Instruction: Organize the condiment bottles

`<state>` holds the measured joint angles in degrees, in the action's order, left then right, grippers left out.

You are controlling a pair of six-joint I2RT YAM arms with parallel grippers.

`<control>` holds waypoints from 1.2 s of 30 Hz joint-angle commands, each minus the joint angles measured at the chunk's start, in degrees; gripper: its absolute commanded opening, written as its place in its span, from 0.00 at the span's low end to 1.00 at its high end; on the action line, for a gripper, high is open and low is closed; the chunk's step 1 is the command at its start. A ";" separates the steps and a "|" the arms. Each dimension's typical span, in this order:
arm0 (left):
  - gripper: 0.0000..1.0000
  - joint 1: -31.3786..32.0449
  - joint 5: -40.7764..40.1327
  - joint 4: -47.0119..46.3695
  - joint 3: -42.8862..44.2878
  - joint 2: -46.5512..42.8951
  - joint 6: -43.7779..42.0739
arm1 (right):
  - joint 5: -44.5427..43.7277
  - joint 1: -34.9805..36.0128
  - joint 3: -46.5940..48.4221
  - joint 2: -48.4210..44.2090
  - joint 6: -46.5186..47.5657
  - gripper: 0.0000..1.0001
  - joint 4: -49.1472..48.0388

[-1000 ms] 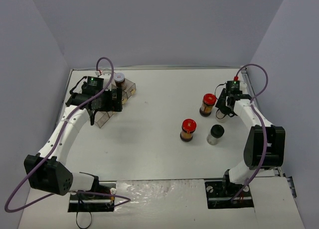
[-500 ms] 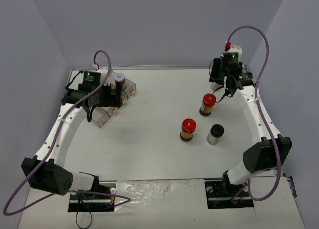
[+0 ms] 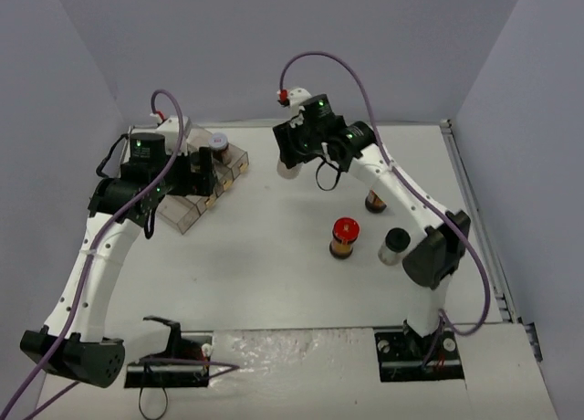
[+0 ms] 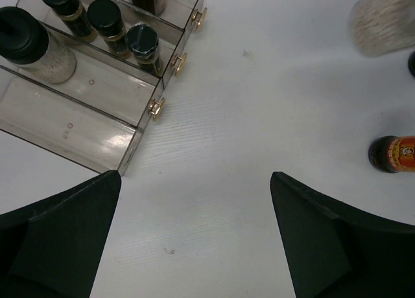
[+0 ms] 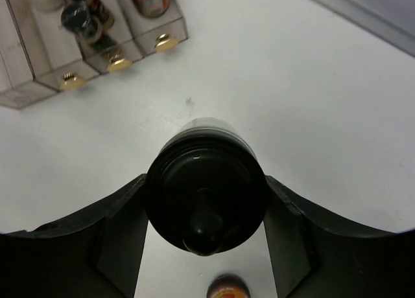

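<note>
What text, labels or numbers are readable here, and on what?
Nothing is readable.
Orange label of the dark-topped bottle: small mark, too blurred.
Cap of the black-capped jar in the right gripper: no print.
Tops of the jars in the clear plastic compartment tray: no lettering.

In the right gripper's (image 5: 205, 184) grasp, the black-capped jar (image 5: 205, 210) is showing only its cap, its body hiding underneath. Nearer the palm, a brown bottle (image 5: 228, 288) is running off the bottom edge. Ahead of the left gripper (image 4: 194, 178) and off to one side, a blurred pale jar (image 4: 382, 19) and an orange-labelled bottle (image 4: 395, 154) are slipping past the picture's edges.
</note>
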<state>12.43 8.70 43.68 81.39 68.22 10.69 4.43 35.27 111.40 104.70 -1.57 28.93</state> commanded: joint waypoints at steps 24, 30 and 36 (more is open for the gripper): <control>0.97 0.49 2.31 -8.55 -14.45 -9.10 2.08 | 2.80 12.10 -22.92 5.08 4.15 0.83 -25.38; 0.97 1.08 3.14 -10.64 -12.78 -6.16 4.27 | 1.00 12.10 -30.24 -10.23 3.27 1.00 -25.07; 0.97 6.69 -1.30 -12.85 -10.78 0.22 6.53 | -9.67 11.54 -42.90 -28.72 -1.22 1.00 -25.15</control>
<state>14.96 10.31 36.18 65.55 64.76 14.62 4.19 46.95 74.25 89.05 1.01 6.24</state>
